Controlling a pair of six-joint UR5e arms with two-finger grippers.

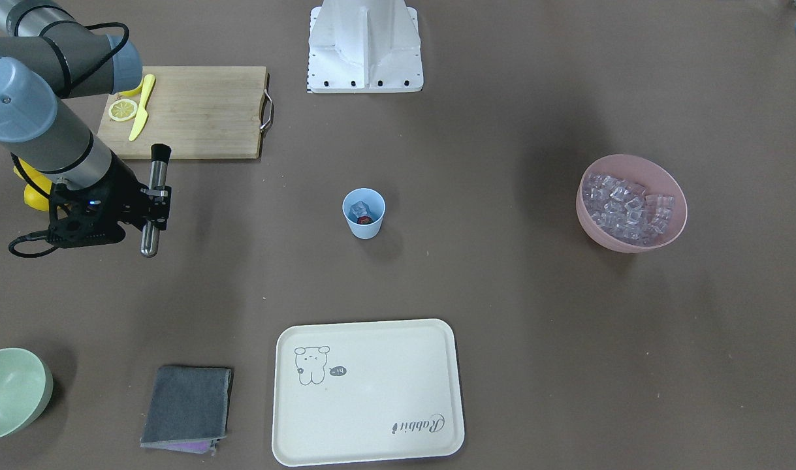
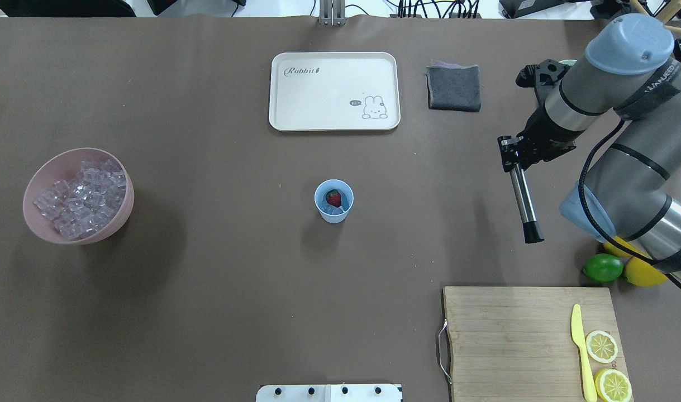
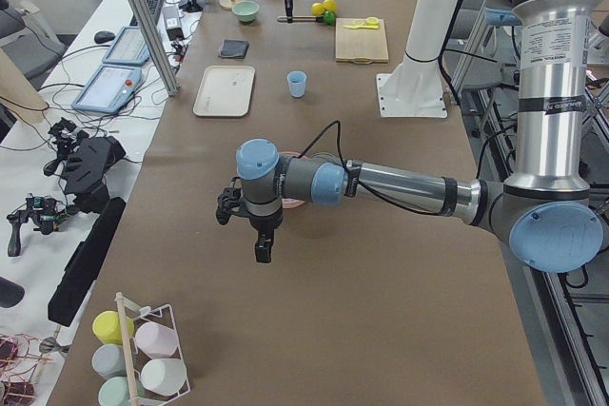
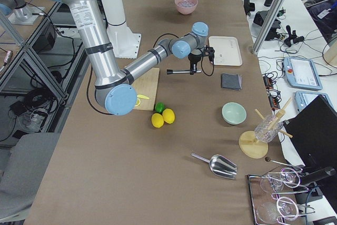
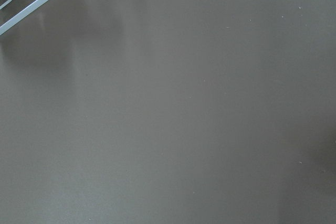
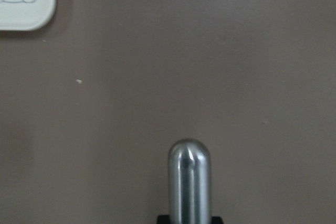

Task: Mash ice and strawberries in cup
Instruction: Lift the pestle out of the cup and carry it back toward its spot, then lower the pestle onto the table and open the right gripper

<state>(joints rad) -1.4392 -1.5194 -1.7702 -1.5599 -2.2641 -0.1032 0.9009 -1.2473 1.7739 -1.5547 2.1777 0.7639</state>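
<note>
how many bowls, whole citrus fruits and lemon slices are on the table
bowls: 2, pink bowl and pale green bowl
whole citrus: 3, lime and two lemons
lemon slices: 2
total: 7

Brown matte surface (image 2: 206,290), read from overhead w/ the cup (image 2: 333,219) at ctr as hub of the dial.

- 12: cream tray (image 2: 318,95), lying flat.
- Btw 1 & 2: folded grey cloth (image 2: 454,88), near the tray, not touching.
- 2, past the cloth: pale green bowl (image 1: 9,391).
- Just past 3: green lime (image 2: 603,268) bunched w/ 2 yellow lemons (image 2: 642,272).
- 4: wooden cutting board (image 2: 508,335), metal handle on its 9 side.
- 6, at the edge: white robot base (image 2: 329,393).
- 9, well apart: pink bowl (image 2: 55,164).

Far beyond the lemons, seen from the right end: metal scoop (image 4: 218,166).
</note>
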